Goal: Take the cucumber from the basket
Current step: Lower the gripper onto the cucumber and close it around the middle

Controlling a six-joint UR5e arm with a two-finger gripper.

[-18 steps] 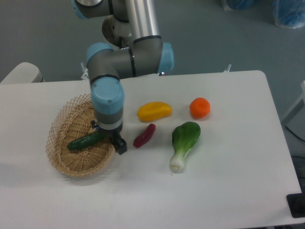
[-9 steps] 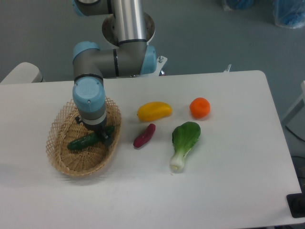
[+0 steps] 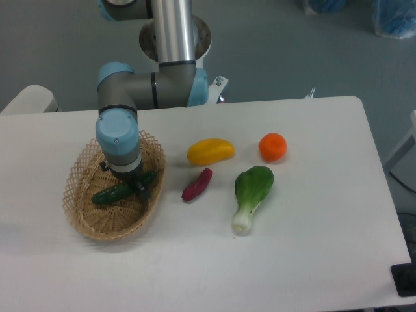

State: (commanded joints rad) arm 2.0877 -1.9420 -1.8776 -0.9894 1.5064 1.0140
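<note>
The dark green cucumber lies at a slant inside the oval wicker basket on the left of the table. My gripper points down into the basket, right over the cucumber's right half. One dark finger shows on the near side of the cucumber, set well off from the wrist's axis. The blue-capped wrist partly hides the other finger. The jaws look open astride the cucumber, which still rests on the basket floor.
To the right of the basket lie a purple sweet potato, a yellow fruit, an orange and a bok choy. The arm's base column stands behind the table at the back left.
The gripper swung left from the basket's right rim to above the cucumber, then sank slightly. The cucumber has not moved.
</note>
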